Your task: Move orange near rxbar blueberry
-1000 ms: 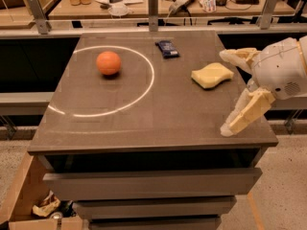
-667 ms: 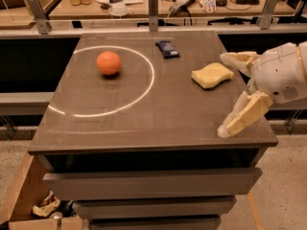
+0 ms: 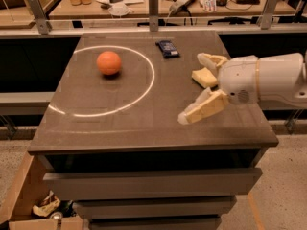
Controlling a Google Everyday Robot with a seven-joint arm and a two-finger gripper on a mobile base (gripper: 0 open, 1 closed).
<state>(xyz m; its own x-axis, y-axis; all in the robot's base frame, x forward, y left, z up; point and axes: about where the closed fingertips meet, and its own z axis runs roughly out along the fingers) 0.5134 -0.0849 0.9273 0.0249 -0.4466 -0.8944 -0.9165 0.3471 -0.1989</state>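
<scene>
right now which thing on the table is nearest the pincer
The pale yellow sponge, just beside the open pincer at the right. The orange sits far left; the dark blue rxbar lies at the back.

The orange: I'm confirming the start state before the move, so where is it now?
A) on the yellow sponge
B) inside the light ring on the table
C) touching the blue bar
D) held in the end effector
B: the orange lies inside the light ring on the table's left half, apart from the rxbar blueberry, while the open end effector hovers over the right side beside the sponge.
</scene>
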